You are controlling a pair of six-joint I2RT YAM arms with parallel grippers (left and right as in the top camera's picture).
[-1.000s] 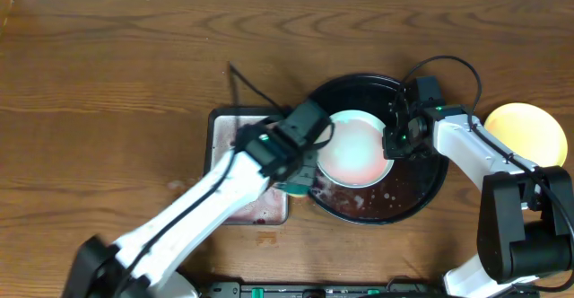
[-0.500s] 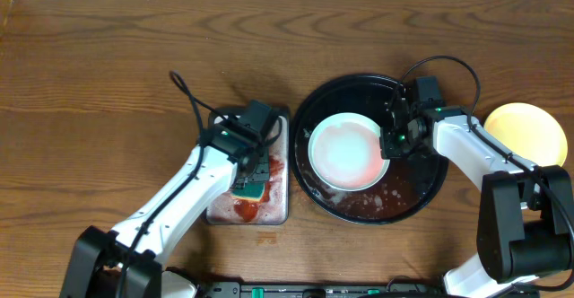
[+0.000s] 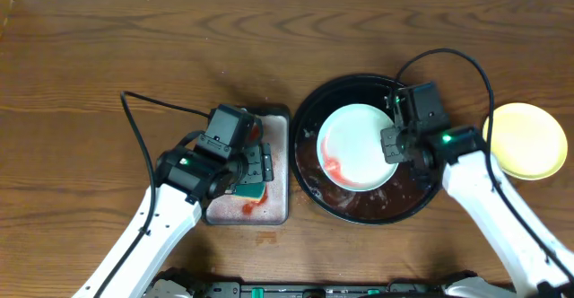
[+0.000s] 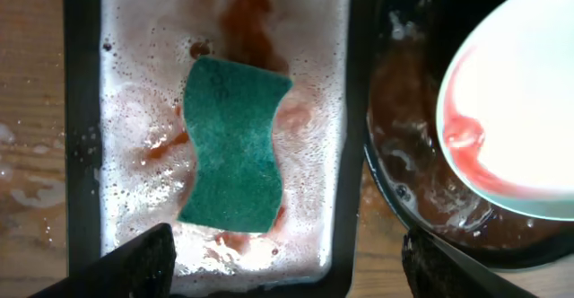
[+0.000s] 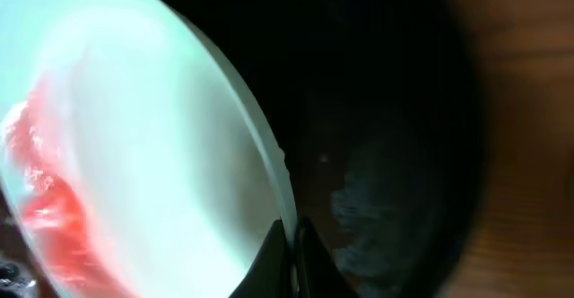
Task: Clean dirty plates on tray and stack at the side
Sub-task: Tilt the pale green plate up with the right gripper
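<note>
Pale plate (image 3: pixel 359 145) held tilted over the black tray (image 3: pixel 421 204), red sauce pooled at its lower left edge.

The right fingers (image 5: pixel 280 253) are pinched shut on the plate's right rim; whether its low edge touches the tray cannot be told. The tray holds murky, foamy water. The yellow plate (image 3: pixel 529 141) lies on the tabletop (image 3: pixel 108 65) to the tray's right, apart from it. Just beside the tray on the left sits a pan (image 4: pixel 81 109) of red-stained suds, with a teal sponge (image 4: pixel 235 145) lying flat in it. The left fingers (image 4: pixel 134 264) hang above the pan, spread wide and holding nothing.
</note>
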